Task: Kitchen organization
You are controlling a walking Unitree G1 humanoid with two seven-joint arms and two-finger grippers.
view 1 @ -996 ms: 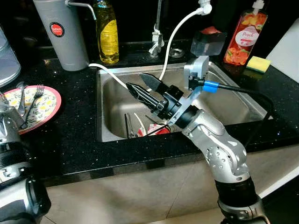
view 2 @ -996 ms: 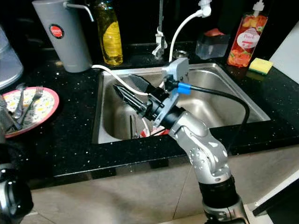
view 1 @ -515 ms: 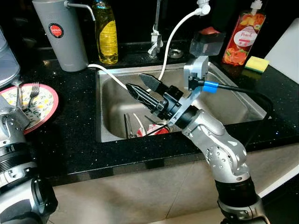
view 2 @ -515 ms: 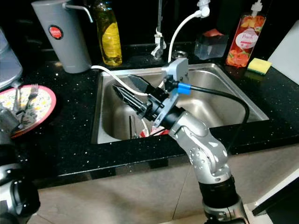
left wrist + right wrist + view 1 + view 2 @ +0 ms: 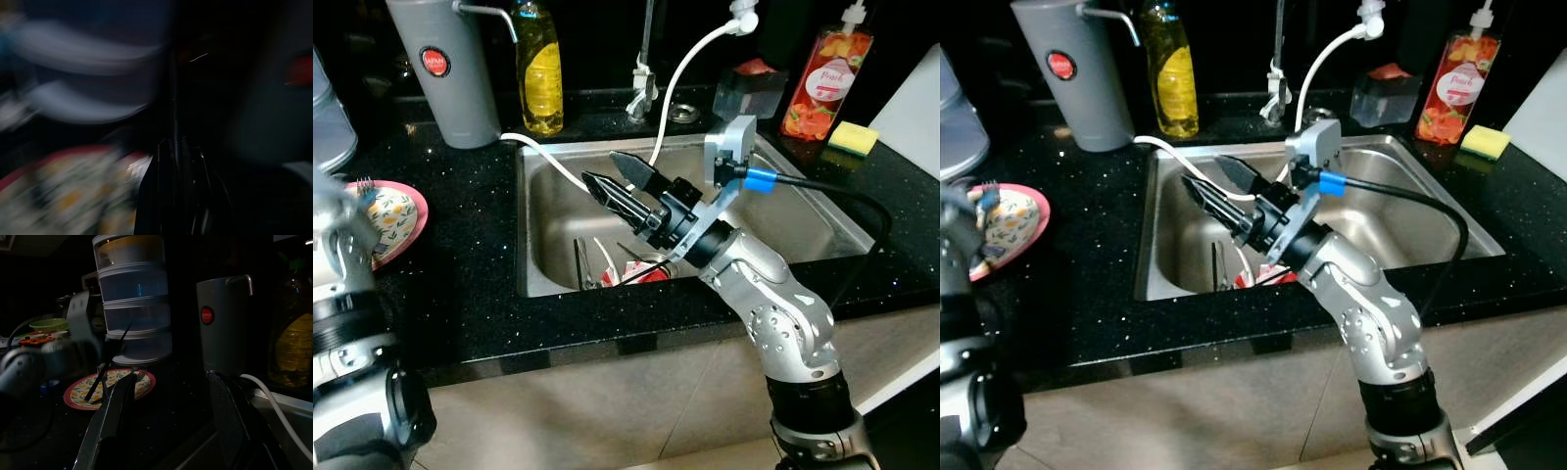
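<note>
Left eye view: the right gripper is hovering over the steel sink at frame centre, its tapered black fingers spread apart.
At left edge, the blurred left gripper is covering the round floral plate; its finger state is unreadable.

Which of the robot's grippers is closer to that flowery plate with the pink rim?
The left. Its left gripper is right above the plate; the right gripper hangs open over the sink.

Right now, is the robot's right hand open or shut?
Open. The right hand hovers over the sink, its two black fingers spread apart with nothing between them.
</note>
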